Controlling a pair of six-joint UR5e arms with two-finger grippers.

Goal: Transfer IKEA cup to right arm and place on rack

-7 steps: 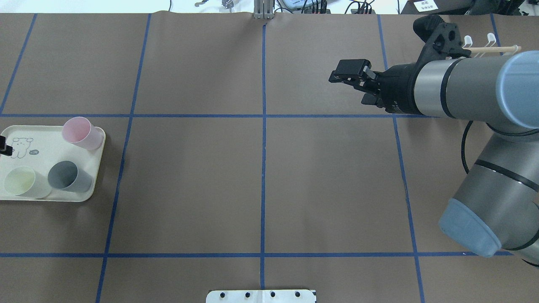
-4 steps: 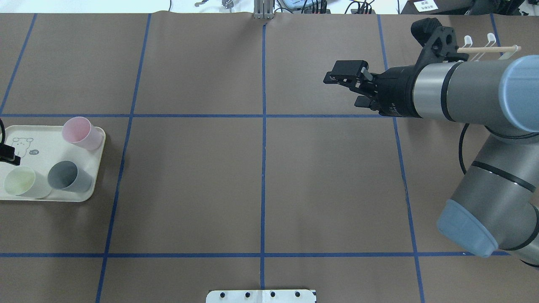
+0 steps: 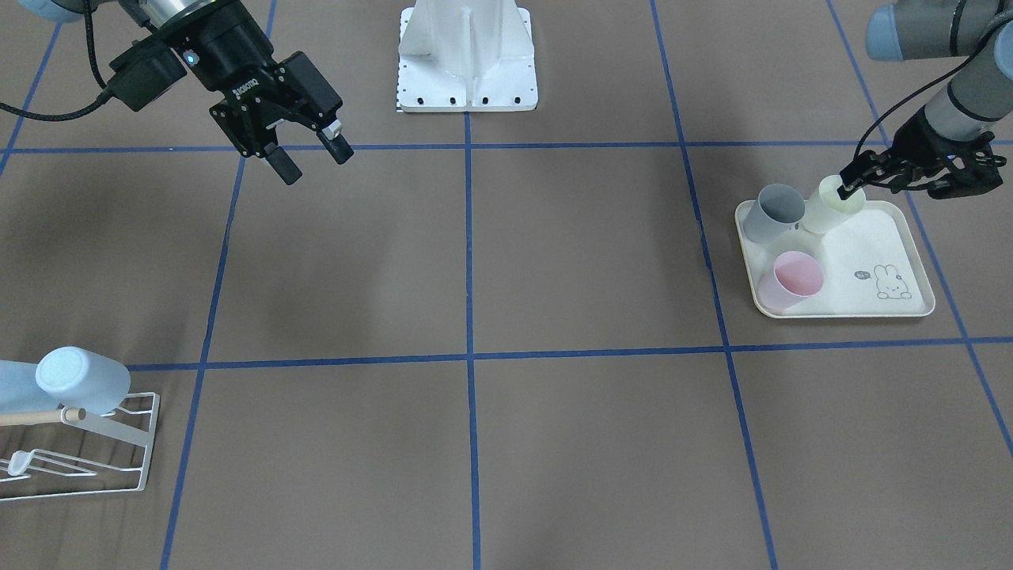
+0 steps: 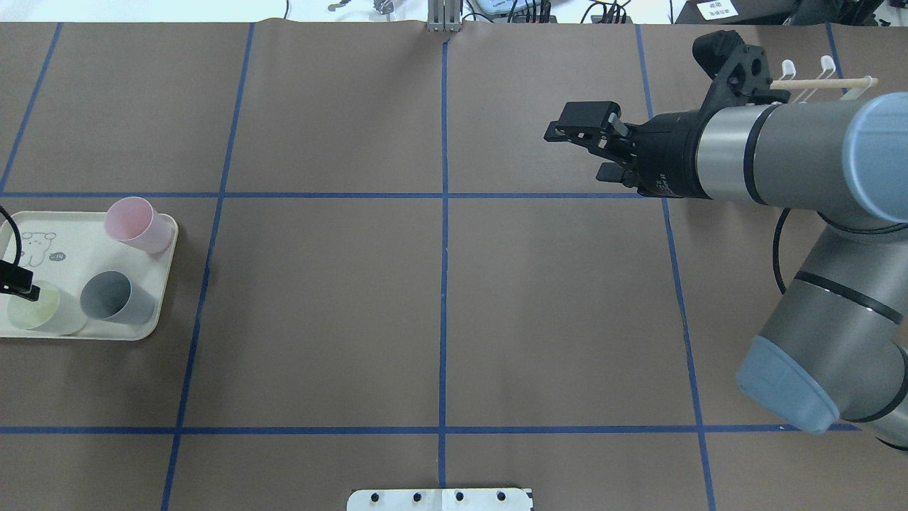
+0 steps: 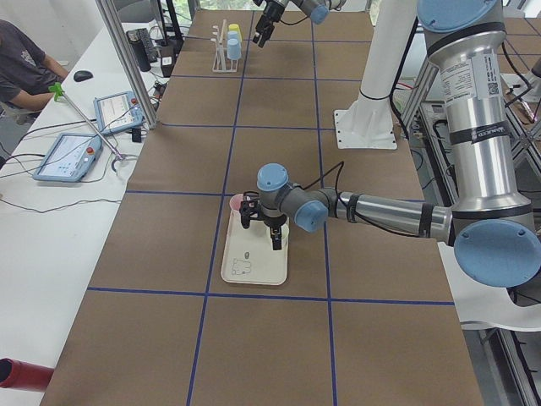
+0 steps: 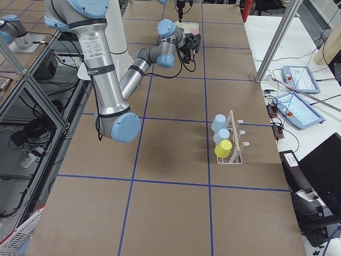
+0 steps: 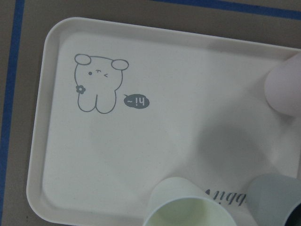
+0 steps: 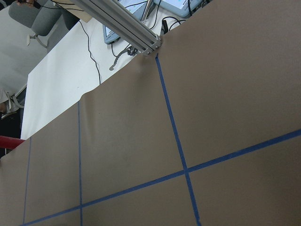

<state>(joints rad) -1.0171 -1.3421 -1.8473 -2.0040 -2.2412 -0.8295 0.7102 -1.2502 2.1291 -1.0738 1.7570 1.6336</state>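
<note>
Three IKEA cups stand on a cream rabbit-print tray (image 4: 85, 241): pink (image 4: 138, 223), grey (image 4: 113, 298) and pale green (image 4: 39, 309). My left gripper (image 3: 894, 184) hangs open over the tray's robot-side end. One finger (image 3: 849, 188) is at the pale green cup's (image 3: 827, 204) rim. The left wrist view shows that cup (image 7: 188, 207) at the bottom edge. My right gripper (image 4: 578, 150) hovers open and empty over the table's right half, the left half in the front view (image 3: 316, 165). The white wire rack (image 3: 79, 451) holds a pale blue cup (image 3: 79, 380).
The rack (image 6: 229, 149) also carries a yellow cup (image 6: 222, 148) beside the blue ones. The robot's white base plate (image 3: 467, 55) sits at the table's robot side. A seated person (image 5: 21, 63) and tablets are at a side table beyond the table's far edge.
The left gripper's finger has moved from over the rabbit print toward the robot, to the pale green cup's rim. The right gripper shifted slightly leftward, then held still.
</note>
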